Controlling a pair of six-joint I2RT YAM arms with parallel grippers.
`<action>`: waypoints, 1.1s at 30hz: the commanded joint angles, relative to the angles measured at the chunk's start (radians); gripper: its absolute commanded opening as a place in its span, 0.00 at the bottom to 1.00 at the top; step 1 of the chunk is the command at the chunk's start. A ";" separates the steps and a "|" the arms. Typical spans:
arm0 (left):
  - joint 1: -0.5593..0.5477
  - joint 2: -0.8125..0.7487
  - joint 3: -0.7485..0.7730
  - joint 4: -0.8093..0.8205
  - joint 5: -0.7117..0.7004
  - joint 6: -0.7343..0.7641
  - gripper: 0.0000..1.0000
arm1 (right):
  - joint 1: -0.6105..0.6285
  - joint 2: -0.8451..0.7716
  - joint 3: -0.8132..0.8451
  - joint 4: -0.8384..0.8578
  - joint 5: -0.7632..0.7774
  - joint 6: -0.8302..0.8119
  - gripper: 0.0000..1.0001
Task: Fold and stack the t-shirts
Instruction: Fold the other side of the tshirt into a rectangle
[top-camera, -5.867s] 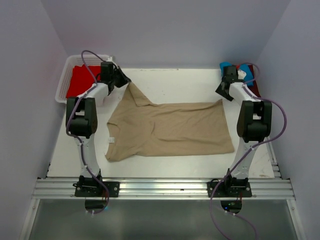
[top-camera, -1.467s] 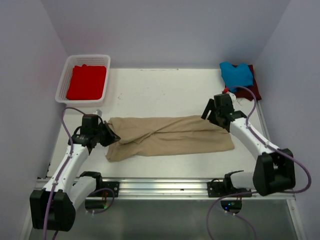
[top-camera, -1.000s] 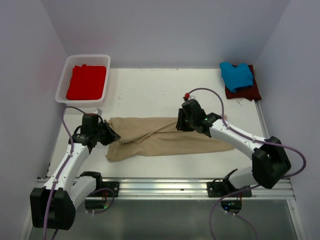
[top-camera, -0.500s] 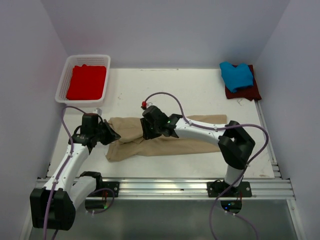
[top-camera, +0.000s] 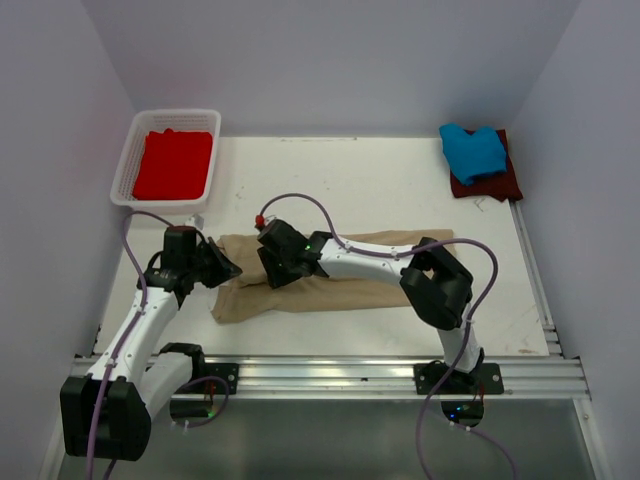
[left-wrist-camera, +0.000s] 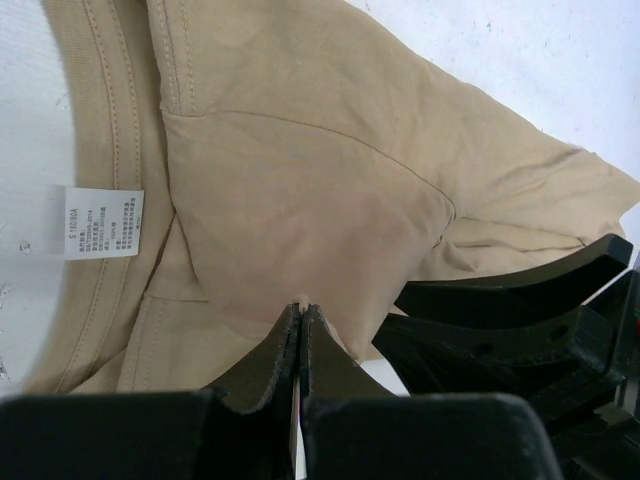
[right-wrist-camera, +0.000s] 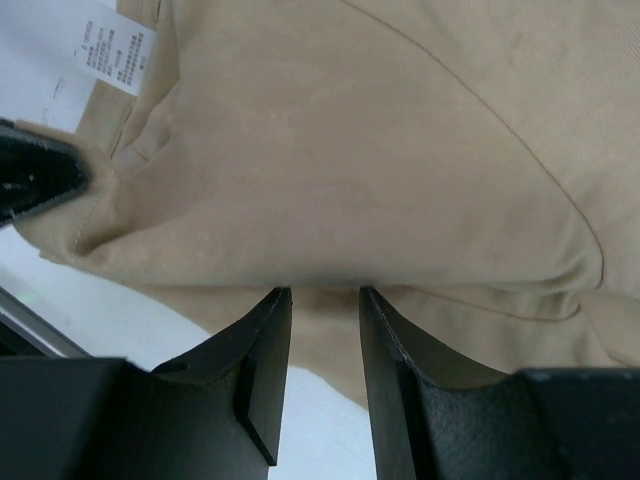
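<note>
Tan soft-cloth t-shirt lies near the front of the white table as a long band, folded along its length, with its collar end toward the left arm. The left gripper sits at that end. In its wrist view the jaws are pressed together on a fold of the tan cloth, just beside the ribbed neckline and the white care label. This grip probably pins the collar end so the band does not slide while the other arm works.

The right arm stretches across the shirt, putting the right gripper close to the left one. Its jaws stand a narrow gap apart, with cloth and bare table showing between them and nothing visibly pinched. They appear lined up over a near edge of the folded cloth, probably to take a layer there.

The bright red folded t-shirt rests in the white plastic lattice basket at the far left. The bright blue folded t-shirt lies on the dark maroon t-shirt at the far right, well apart from the work. That pile looks like the stack where the tan shirt belongs once folded.
</note>
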 joint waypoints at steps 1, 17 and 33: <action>0.009 0.001 -0.011 0.051 0.019 -0.007 0.00 | 0.005 0.041 0.069 -0.029 0.020 -0.033 0.37; 0.009 0.007 -0.021 0.064 0.022 -0.004 0.00 | 0.005 0.090 0.072 -0.045 0.071 -0.035 0.36; 0.009 0.012 -0.037 0.080 0.024 -0.007 0.00 | 0.005 0.110 0.040 -0.028 0.097 -0.027 0.00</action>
